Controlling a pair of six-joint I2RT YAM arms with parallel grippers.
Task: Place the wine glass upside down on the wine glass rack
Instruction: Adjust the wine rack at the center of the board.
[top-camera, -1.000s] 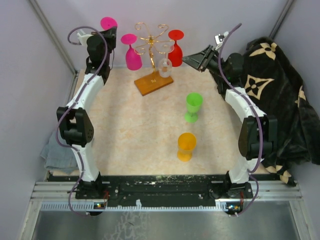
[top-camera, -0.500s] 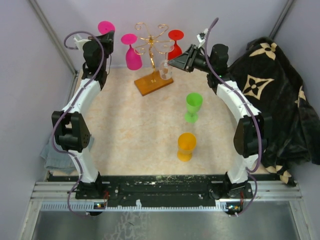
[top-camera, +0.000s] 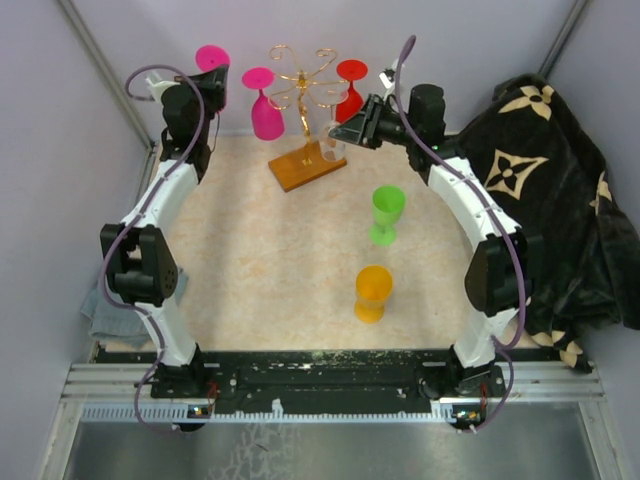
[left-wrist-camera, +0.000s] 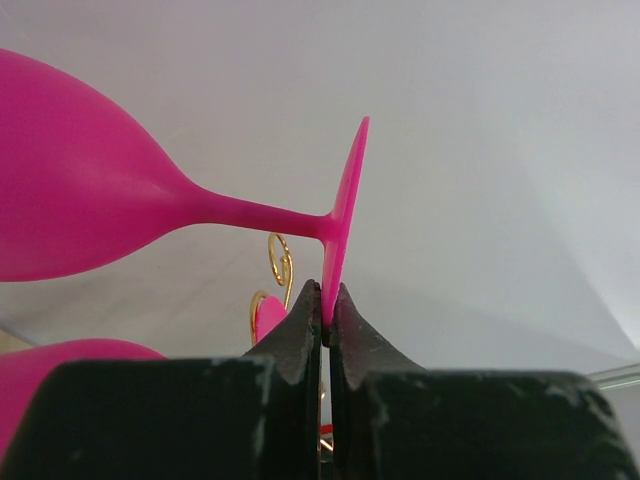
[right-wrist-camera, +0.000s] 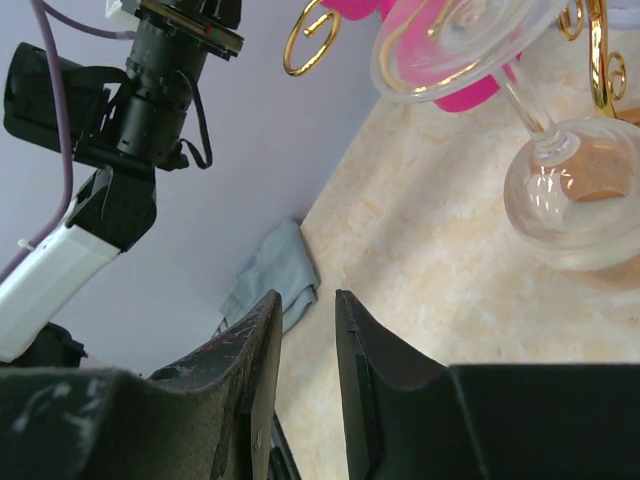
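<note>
The wine glass rack (top-camera: 301, 92) is a gold wire stand on an orange-brown wooden base (top-camera: 305, 168) at the back of the table. A pink glass (top-camera: 265, 106), a red glass (top-camera: 350, 92) and a clear glass (top-camera: 331, 138) hang on it upside down. My left gripper (top-camera: 210, 82) is left of the rack, shut on the foot rim of another pink wine glass (left-wrist-camera: 338, 225). Its foot (top-camera: 212, 57) shows in the top view and its bowl (left-wrist-camera: 70, 190) in the left wrist view. My right gripper (top-camera: 346, 130) is slightly open and empty, beside the clear glass (right-wrist-camera: 570, 195).
A green glass (top-camera: 387, 213) and an orange glass (top-camera: 373, 292) stand upright on the table's right half. A black patterned cloth (top-camera: 545, 180) lies at the right. A blue-grey cloth (top-camera: 105, 310) lies at the left edge. Walls stand close behind the rack.
My right gripper has moved left, up to the clear glass on the rack. My left arm has shifted slightly left with the pink glass still in it.
</note>
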